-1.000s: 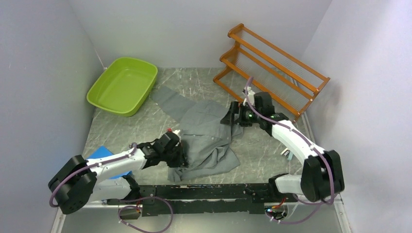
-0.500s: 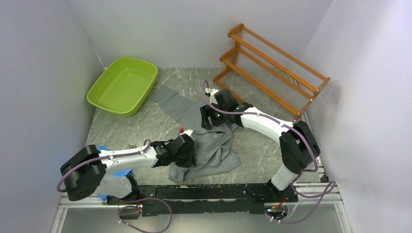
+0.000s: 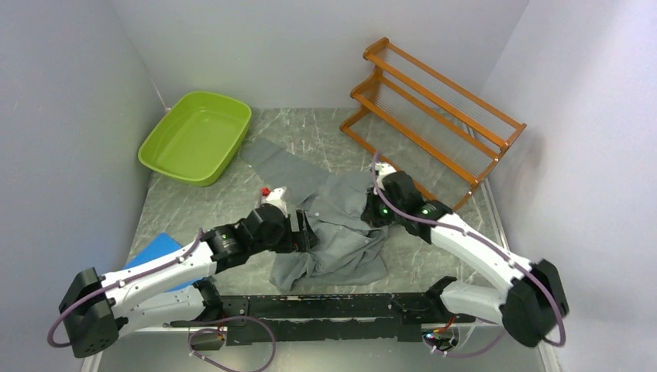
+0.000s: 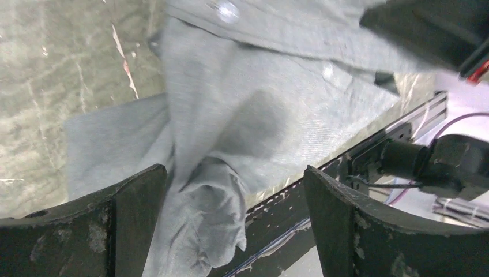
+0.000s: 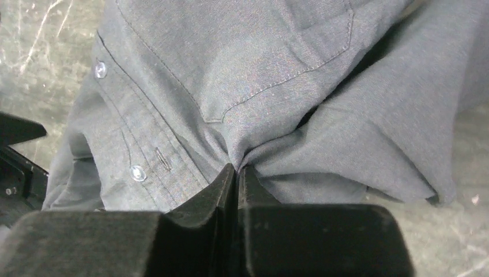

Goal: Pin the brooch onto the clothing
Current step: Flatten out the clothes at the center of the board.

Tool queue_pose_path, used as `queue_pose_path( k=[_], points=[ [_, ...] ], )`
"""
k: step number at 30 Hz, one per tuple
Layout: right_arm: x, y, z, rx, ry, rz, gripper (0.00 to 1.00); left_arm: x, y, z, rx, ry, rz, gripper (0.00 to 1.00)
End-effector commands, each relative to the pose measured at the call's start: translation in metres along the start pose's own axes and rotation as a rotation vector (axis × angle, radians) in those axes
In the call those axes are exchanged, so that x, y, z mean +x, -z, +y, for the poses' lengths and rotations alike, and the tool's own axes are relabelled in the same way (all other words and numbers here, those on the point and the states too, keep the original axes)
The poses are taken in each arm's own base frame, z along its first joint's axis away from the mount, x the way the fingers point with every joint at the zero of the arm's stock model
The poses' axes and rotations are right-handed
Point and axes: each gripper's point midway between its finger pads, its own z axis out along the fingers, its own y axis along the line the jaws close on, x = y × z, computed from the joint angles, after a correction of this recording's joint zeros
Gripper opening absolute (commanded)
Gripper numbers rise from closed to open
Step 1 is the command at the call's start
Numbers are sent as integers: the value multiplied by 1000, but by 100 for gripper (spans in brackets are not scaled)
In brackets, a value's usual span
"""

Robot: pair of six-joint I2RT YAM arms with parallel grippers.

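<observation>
Grey marbled table [image 3: 434, 240], white walls all round, and the shirt [image 3: 333, 225] lies crumpled in the middle of it. One sleeve is flung out flat toward the green tub [image 3: 197, 136] in the far-left corner. An orange rack [image 3: 434, 101] stands at the far right, and a blue sheet [image 3: 159, 252] peeks out under the left arm.

Over to the right gripper [image 5: 236, 170]: its fingers are pressed tight together with a fold of shirt pinched at the tips, the cloth puckering into creases right there. Two pale buttons [image 5: 137, 172] sit just left of the pinch, and the stitched chest pocket [image 5: 277, 52] lies beyond it.

Now the left gripper [image 4: 233, 173]: jaws spread wide, nothing held. It hangs over the bunched near-left part of the shirt, and the wrist view shows the grey cloth lying below and between the two fingers [image 4: 132, 213]. The black rail [image 3: 341, 306] at the table's near edge runs just beside that rumpled hem.
</observation>
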Motion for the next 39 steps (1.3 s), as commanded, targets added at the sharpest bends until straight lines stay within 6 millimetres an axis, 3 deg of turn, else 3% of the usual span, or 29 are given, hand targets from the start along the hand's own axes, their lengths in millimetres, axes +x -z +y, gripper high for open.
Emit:
queue_pose_path(
  k=[1,4,6,9,13,15,18,24,28,30,32,35,36,37,39],
  points=[
    [34,14,-13,26,-183,2,12,-22,7,1,52,74,-50,94],
    [55,15,-11,-21,-270,19,24,-33,5,7,98,141,-45,94],
    [51,20,-11,-25,-269,-16,41,-36,2,13,115,177,-29,94],
    [18,35,-14,7,-210,-125,68,-36,-4,17,130,210,8,93],
    [-45,57,-6,23,-93,-266,95,-33,-14,11,185,204,47,91],
    [-68,57,-1,26,-42,-285,98,-31,-20,7,219,200,62,90],
    [-87,38,12,-9,4,-238,100,-29,-24,-4,304,181,80,89],
    [-89,-32,9,21,-12,-79,100,-14,-37,0,326,181,133,83],
    [-81,-66,6,29,-6,0,93,-4,-47,12,279,180,150,74],
    [-76,-78,7,17,-3,32,85,-1,-51,16,252,172,157,62],
    [-77,-83,12,-11,4,42,67,2,-55,19,238,160,162,47],
    [-83,-81,17,-36,3,21,17,-2,-59,19,229,135,159,12],
    [-88,-77,19,-41,1,7,6,-7,-59,17,219,117,156,4],
    [-94,-72,21,-46,4,-12,0,-11,-58,18,193,97,157,3],
    [-111,-57,27,-63,13,-65,0,-32,-49,14,132,33,131,3]
  ],
)
